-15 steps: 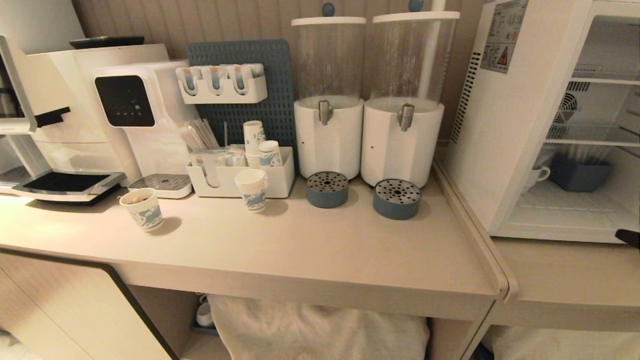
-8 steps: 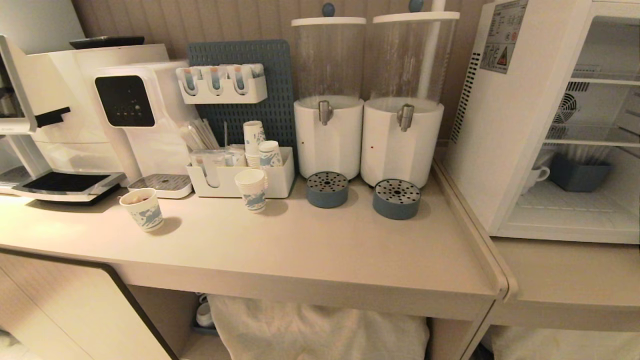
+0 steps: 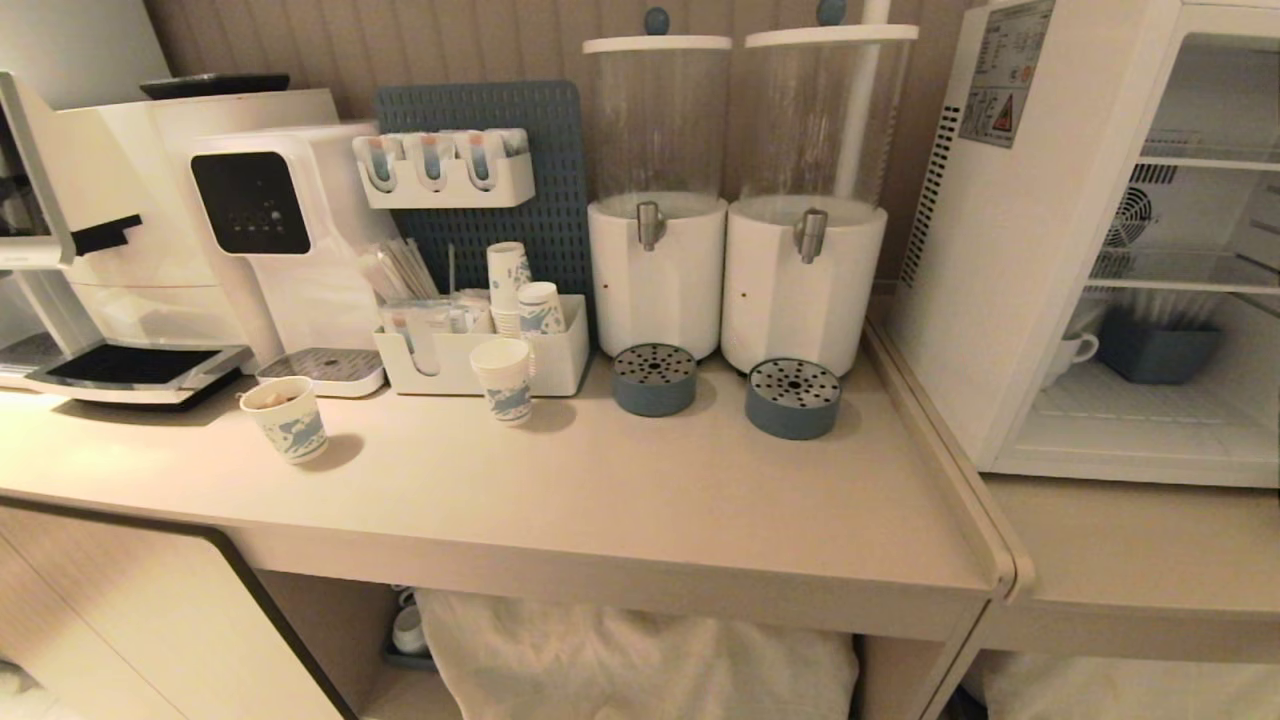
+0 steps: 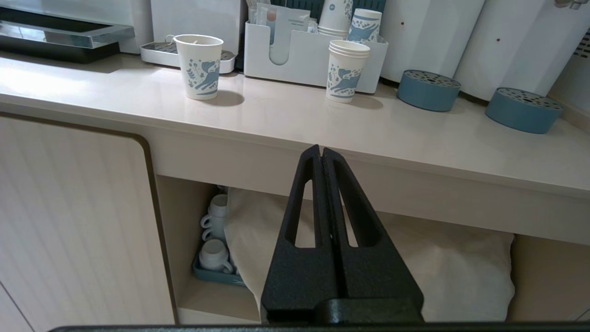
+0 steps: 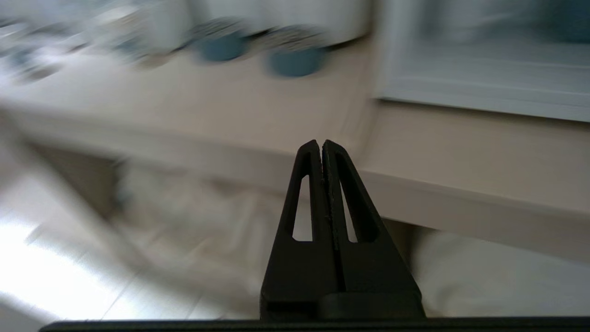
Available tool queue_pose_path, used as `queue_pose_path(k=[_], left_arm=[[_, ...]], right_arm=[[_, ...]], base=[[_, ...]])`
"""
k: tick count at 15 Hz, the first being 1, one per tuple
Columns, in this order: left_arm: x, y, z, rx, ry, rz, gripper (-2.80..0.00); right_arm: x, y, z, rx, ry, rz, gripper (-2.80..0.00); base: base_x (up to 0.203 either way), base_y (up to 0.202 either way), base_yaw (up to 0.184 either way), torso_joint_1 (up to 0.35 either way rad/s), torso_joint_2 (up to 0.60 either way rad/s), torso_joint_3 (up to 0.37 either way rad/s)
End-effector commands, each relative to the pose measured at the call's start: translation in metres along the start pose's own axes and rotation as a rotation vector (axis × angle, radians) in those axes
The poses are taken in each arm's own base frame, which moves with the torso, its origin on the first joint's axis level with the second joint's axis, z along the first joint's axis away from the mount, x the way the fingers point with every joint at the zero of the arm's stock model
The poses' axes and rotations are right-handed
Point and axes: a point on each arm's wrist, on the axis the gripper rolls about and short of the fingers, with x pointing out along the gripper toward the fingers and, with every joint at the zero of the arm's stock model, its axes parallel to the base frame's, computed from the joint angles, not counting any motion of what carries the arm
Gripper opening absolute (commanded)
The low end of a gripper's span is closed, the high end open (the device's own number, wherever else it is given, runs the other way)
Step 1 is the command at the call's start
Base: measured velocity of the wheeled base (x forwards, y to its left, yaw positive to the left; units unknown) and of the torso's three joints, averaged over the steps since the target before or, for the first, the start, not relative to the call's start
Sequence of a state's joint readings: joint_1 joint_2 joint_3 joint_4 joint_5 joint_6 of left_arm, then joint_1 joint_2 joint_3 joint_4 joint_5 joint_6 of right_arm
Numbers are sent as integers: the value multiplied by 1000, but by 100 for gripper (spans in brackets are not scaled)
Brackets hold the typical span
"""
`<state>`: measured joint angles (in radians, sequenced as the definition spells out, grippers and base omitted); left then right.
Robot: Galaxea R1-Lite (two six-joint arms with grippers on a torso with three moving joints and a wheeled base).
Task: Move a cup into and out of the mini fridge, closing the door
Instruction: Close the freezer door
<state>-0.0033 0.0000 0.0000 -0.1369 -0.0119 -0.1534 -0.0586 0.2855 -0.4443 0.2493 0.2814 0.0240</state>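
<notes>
Two drink dispensers (image 3: 735,270) stand left of the mini fridge (image 3: 1010,250). White cup (image 3: 1068,352) sits inside beside blue bin (image 3: 1160,350). Left gripper (image 4: 321,152) and right gripper (image 5: 321,145) pressed closed, empty.

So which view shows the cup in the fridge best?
The head view: the cup sits on the fridge floor, part hidden by the frame. The right wrist view shows only a blurred fridge; the left wrist view misses it.
</notes>
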Motion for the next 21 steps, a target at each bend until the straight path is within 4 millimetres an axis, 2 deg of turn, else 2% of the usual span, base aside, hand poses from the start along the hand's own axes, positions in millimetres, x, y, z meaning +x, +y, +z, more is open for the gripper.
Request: queue_pose_path(k=[1,3,6,8,10,14,21], left_arm=[[1,2,-11,-2,34,5,-280],[1,2,-11,-2,34,5,-280],[1,2,-11,-2,34,5,-280],[1,2,-11,-2,34,5,-280],[1,2,-11,-2,34,5,-280],[1,2,-11,-2,34,5,-280],[1,2,-11,-3,35,5,-280]], right_arm=[[-25,-1,-19,-19,-141,-151,-280],[-29,-3,-37,-17,-200,-227,-280],[-4,-12,-71,2,-208,-358,-280],[8,-15,-91,-14,-201,-329,-280],[9,-13,-96,-38,-132,-207,-280],[9,-13,-101,-63,-52,-205,-280],[9,-13,-101,-57,-51,-206,-280]], base=[[0,0,0,0,0,0],[0,0,0,0,0,0],[0,0,0,0,0,0],[0,0,0,0,0,0],[0,0,0,0,0,0],[0,0,0,0,0,0],[0,0,0,0,0,0]])
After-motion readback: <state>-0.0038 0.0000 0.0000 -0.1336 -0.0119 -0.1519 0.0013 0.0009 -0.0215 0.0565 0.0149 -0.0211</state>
